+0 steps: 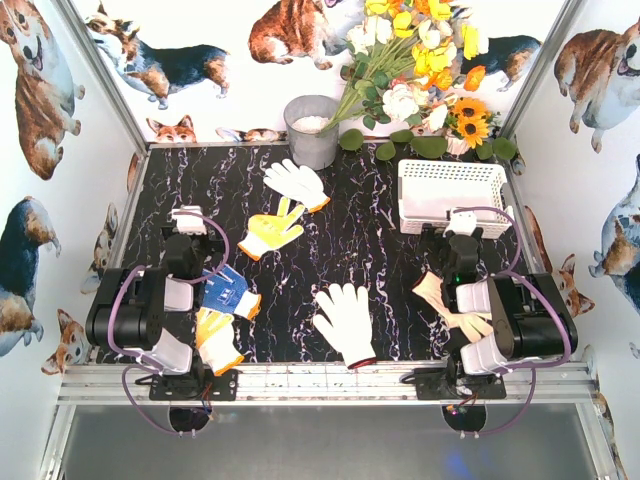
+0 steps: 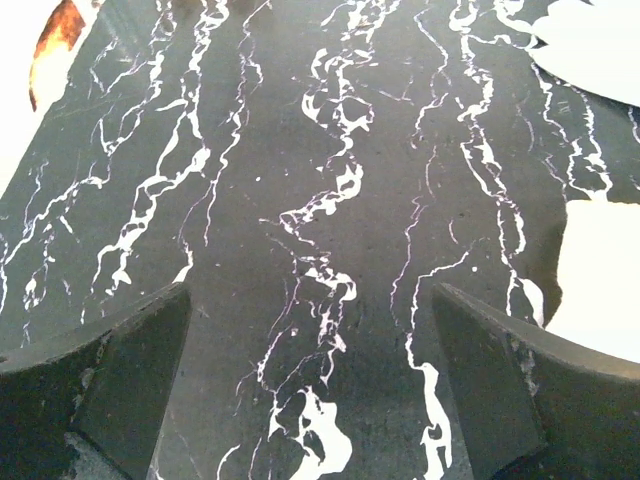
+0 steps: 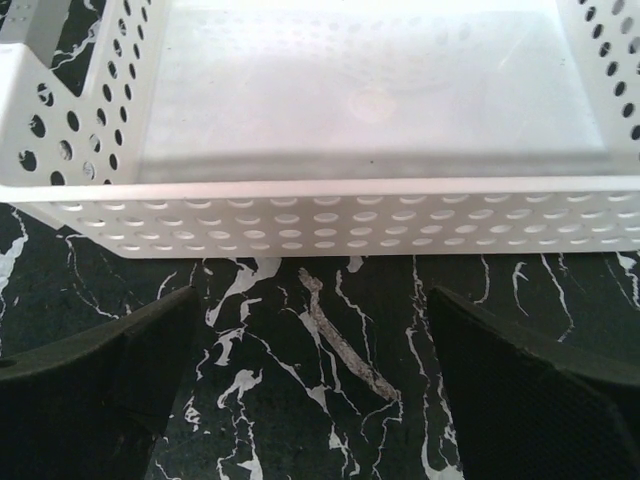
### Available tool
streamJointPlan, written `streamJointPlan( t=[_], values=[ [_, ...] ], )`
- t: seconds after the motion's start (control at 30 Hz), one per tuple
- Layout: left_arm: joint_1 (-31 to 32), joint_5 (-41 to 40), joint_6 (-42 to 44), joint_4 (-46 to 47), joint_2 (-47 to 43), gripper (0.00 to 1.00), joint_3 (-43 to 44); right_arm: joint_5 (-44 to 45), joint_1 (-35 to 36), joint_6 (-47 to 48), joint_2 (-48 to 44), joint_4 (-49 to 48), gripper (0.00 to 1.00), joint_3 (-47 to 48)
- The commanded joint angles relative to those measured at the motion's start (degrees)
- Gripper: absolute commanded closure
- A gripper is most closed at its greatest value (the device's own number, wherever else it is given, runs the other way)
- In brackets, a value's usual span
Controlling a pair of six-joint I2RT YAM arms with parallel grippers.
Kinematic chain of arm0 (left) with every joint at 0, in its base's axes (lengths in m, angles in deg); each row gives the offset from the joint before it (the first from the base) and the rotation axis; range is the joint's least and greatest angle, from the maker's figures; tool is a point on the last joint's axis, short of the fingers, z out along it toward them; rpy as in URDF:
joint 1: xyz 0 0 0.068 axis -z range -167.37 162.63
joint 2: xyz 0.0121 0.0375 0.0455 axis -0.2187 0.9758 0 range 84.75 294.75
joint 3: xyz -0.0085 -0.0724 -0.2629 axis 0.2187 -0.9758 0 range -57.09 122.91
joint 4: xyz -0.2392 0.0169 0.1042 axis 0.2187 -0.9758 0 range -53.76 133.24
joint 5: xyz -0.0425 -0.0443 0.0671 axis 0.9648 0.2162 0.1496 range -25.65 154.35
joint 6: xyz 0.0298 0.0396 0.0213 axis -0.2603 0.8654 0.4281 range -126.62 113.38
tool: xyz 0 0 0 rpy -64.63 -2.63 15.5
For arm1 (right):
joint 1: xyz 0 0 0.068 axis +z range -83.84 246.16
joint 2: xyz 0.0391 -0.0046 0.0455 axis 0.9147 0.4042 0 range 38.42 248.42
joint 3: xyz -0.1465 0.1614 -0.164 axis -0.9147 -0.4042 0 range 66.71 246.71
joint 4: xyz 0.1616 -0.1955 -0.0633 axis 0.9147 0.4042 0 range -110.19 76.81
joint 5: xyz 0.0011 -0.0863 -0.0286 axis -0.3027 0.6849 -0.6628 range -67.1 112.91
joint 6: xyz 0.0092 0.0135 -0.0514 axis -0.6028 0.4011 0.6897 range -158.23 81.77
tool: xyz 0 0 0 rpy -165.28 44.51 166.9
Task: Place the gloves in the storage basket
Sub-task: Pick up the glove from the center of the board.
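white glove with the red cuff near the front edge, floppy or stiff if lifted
Likely floppy: the white glove lies flat and limp, so it should drape from a pinch. Thin, so probably light. Pushed, it may bunch on the table rather than slide whole.

We see bright, even light from above casting only soft shadows on the desk [image 1: 370, 250] in front of the storage basket [image 1: 450, 172], whose floor washes out to white glare in the right wrist view, as do the gloves [image 2: 600, 280] in the left wrist view.
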Motion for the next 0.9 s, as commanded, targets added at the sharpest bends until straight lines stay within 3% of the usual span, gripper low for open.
streamJointPlan(
  t=[0.0, 0.1, 0.17, 0.23, 0.33, 0.47, 0.57, 0.7, 0.87],
  values=[
    [-0.2, -4.1, -1.8, -3.5, -4.0, 0.00, 1.2, 5.6, 0.0, -1.2, -6.2, -3.3, 0.00, -1.9],
    [-0.2, -6.9, -4.6, -21.1, -12.1, 0.00, 7.1, 11.8, -0.1, -3.9, -19.8, 5.9, 0.00, -1.8],
    [-0.2, -9.5, -9.0, -29.6, -16.9, 0.00, 10.4, 16.3, -0.2, -10.2, -29.4, 19.6, 0.00, 1.6],
    [0.0, -9.2, -12.3, -37.0, -21.4, 0.00, 13.3, 15.3, -0.3, -13.7, -36.7, 37.4, 0.01, 6.8],
    [0.2, -6.3, -15.6, -47.7, -27.5, 0.00, 19.1, 7.0, -0.2, -15.2, -42.9, 55.5, 0.08, 15.2],
    [0.4, -3.0, -16.3, -68.0, -29.4, 0.00, 32.6, -4.1, 1.3, -20.8, -39.9, 79.5, 0.06, 30.9],
    [0.4, 1.5, -11.0, -77.4, -26.9, 0.00, 39.1, -4.2, 9.7, -26.5, -32.9, 94.8, 0.09, 40.5],
    [0.5, 2.0, -3.9, -77.2, -27.9, 0.00, 37.9, -2.3, 19.6, -33.5, -25.0, 103.7, 0.12, 43.0],
    [0.4, -0.1, -5.0, -70.0, -30.2, 0.00, 32.2, 3.5, 21.3, -40.1, -19.7, 106.0, 0.17, 39.0]
  ],
)
